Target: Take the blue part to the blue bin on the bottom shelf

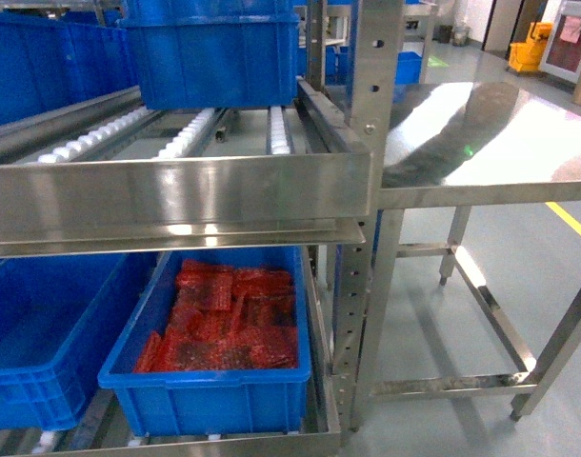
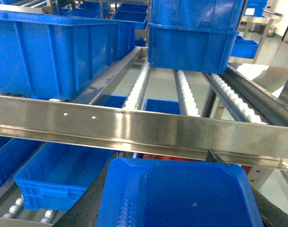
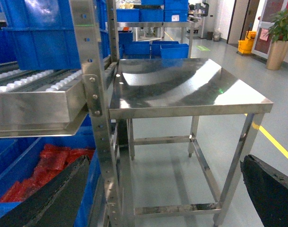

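Your left wrist view is blocked at 6 o'clock by a large blue shape (image 2: 182,194), cut off by the frame and too close to identify. The bottom shelf (image 1: 176,445) sits in plain head view below the upper rack's steel lip (image 1: 176,195).

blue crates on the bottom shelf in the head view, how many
2: an empty blue crate on the left and a crate of red packets beside it on the right. More may be hidden past the left edge.
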Motion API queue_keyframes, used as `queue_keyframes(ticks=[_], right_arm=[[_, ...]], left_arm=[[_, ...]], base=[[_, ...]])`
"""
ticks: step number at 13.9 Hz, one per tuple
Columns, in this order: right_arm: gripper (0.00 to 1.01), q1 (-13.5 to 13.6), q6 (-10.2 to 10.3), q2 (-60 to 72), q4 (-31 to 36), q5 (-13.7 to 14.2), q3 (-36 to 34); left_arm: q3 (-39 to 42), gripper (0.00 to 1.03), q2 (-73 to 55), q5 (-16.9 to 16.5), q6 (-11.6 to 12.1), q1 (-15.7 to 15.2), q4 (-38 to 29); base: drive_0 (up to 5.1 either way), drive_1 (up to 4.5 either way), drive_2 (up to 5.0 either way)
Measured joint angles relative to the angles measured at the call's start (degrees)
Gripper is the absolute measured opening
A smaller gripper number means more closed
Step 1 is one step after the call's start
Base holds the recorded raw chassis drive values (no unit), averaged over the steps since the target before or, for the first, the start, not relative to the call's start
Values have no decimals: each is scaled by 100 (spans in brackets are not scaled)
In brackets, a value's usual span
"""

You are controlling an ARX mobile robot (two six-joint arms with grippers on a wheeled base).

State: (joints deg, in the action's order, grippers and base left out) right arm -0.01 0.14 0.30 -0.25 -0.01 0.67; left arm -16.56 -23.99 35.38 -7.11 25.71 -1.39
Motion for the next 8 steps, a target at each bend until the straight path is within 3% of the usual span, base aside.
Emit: queue_keyframes(ticks=[8], right_arm=[[98,0,0,0,-2,0,0]], left_arm=[[0,43,-2,-2,0,0,13]], base=[[-500,241,241]])
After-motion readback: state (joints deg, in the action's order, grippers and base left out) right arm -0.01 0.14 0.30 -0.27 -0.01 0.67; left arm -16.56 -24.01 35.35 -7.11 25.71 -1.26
